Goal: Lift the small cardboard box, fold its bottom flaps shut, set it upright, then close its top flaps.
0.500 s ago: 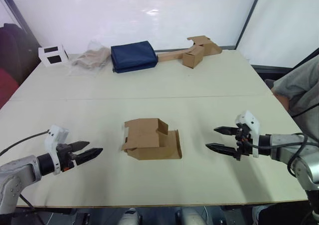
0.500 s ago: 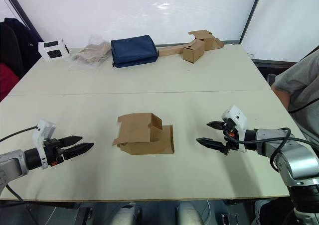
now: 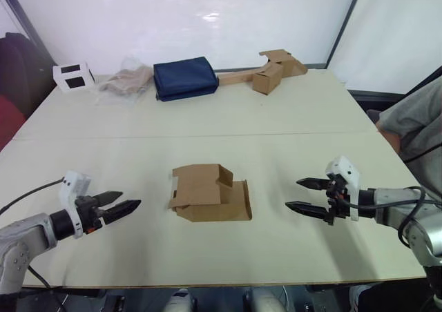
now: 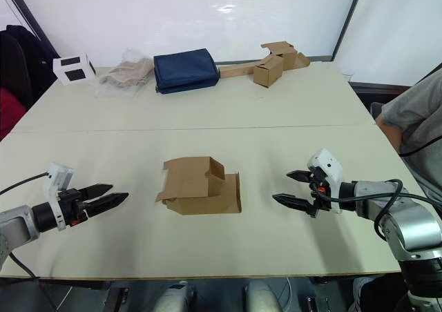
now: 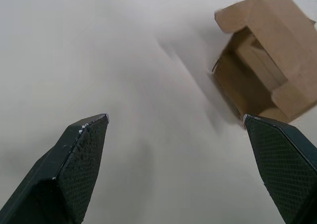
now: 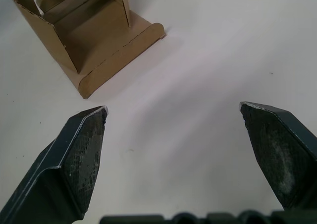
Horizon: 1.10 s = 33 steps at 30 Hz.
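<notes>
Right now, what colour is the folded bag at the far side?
Dark navy blue folded bag, clearest in the right eye view.

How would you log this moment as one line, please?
stage: pre-grasp | small cardboard box: on its side on table, flaps open | left gripper: open | right gripper: open

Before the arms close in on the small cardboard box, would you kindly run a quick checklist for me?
1. Small cardboard box lying on its side on the table, between the arms: ok.
2. Left gripper open, apart from the box: ok.
3. Right gripper open, apart from the box: ok.
4. Flaps folded shut: not ok, both ends hang open.
5. Path to the box free of the navy bag and cardboard pieces: ok, both lie at the far edge.
</notes>
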Each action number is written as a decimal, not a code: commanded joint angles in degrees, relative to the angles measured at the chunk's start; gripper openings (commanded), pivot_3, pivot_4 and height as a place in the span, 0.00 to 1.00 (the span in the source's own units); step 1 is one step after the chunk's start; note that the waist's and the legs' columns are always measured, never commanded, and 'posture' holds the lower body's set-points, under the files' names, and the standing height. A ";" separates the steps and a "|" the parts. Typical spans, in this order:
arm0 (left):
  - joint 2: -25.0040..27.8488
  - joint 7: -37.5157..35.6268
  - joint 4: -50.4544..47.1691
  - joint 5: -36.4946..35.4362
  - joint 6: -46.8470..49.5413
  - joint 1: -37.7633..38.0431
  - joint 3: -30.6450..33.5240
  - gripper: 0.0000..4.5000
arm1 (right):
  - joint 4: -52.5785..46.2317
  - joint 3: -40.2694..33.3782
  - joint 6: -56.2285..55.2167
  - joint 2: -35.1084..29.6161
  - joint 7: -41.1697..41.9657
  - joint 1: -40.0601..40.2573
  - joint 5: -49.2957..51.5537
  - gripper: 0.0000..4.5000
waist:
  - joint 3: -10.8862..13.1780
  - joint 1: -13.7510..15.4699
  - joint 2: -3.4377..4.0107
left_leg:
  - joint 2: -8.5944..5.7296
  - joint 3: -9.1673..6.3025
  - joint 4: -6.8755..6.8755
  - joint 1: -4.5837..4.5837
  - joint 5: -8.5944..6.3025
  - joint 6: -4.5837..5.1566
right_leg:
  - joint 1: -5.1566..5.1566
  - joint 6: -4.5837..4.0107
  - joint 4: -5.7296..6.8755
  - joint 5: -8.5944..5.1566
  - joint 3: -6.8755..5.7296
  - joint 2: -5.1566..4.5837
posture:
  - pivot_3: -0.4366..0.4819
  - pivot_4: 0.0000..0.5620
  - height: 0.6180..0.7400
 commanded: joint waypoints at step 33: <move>-5.36 -13.45 23.25 -8.70 23.05 -29.13 -18.77 1.00 | -29.98 -0.35 16.27 4.88 -15.44 -4.20 19.04 0.99 | -0.02 0.21 -0.03 | -0.02 -0.08 0.08 -0.03 0.02 -0.03 | 0.00 0.00 0.06 0.00 -0.07 0.02 | 0.48 0.27 1.00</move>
